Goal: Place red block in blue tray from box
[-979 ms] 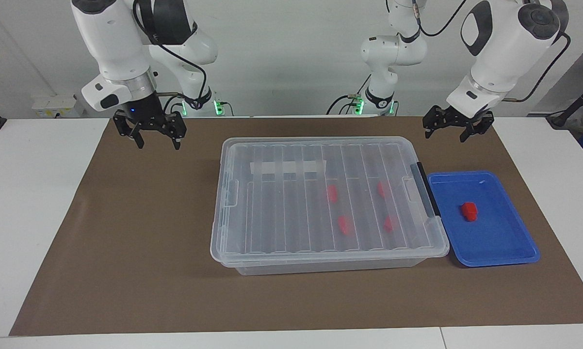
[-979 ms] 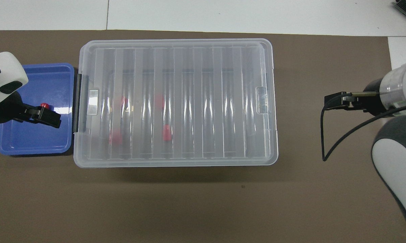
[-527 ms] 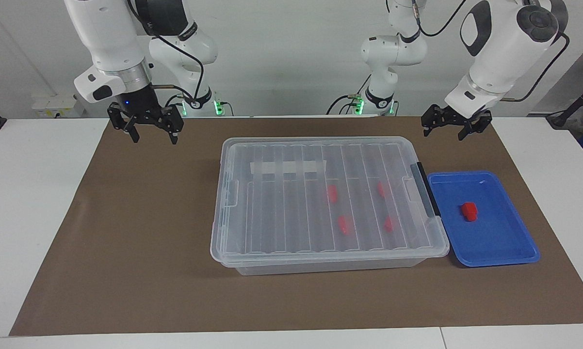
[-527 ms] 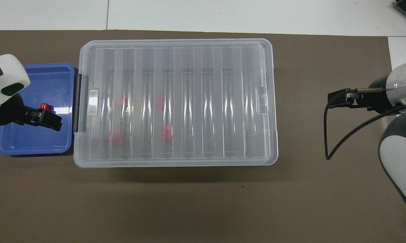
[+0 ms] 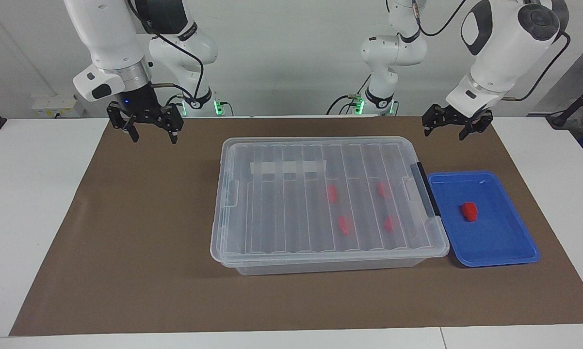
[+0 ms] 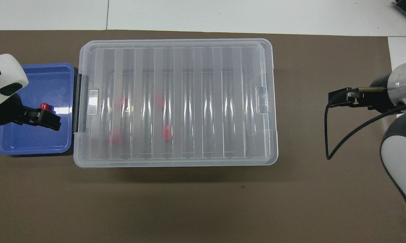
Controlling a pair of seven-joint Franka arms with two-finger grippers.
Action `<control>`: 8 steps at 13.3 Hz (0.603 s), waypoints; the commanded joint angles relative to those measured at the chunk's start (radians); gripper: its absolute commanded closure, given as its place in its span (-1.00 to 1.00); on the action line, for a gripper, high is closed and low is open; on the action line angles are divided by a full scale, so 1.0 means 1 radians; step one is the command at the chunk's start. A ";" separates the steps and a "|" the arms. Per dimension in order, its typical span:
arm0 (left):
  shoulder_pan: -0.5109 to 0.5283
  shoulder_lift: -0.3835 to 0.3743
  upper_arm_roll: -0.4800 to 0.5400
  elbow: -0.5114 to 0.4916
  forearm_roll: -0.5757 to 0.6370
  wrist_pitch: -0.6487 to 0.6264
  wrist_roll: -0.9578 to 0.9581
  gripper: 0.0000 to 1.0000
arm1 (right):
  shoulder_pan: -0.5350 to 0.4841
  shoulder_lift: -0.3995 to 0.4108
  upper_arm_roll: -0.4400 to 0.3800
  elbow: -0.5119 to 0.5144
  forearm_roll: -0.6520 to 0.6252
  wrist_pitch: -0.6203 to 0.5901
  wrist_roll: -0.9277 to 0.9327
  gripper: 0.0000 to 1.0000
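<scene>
Right gripper (image 5: 149, 134): I am seeing it hanging in the air over the brown mat (image 5: 126, 232) at the right arm's end of the table, fingers standing apart, carrying nothing.
Left gripper (image 5: 455, 130): I am watching it hang high up by the blue tray, at the left arm's end; fingers are spread and nothing is between them.
Box (image 5: 320, 198): it is sitting in the middle of the mat with its ribbed clear lid lying on top, black latch (image 5: 425, 189) on the short end toward the blue tray.
Blocks in box: I am counting four red shapes showing through the lid, all in the half toward the latch.
Blue tray (image 5: 507, 247): it is lying just beside the latch end of the box, toward the left arm's end of the table.
Red block (image 5: 469, 211): it is resting inside the blue tray, around its middle, apart from the rim.
View differences: the facing view is showing the left gripper well above and clear of the tray, while the overhead view (image 6: 44, 116) is drawing it across the tray and half covering the red block (image 6: 45, 106). The white tape strip (image 5: 286, 167) on the lid is showing only in the facing view.
Open room: I am seeing bare mat stretching wide between the box and the right arm's end, and a broad band along the edge farthest from the robots.
</scene>
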State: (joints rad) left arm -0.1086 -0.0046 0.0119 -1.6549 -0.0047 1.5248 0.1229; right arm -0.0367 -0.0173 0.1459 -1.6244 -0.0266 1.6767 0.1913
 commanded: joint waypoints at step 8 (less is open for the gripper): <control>0.017 -0.017 0.006 -0.013 0.015 0.009 -0.003 -1.00 | 0.083 -0.030 -0.115 -0.031 0.013 -0.080 0.020 -1.00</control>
State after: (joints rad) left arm -0.0957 -0.0046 0.0217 -1.6549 -0.0046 1.5248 0.1229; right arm 0.0310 -0.0222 0.0475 -1.6303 -0.0254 1.6065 0.1913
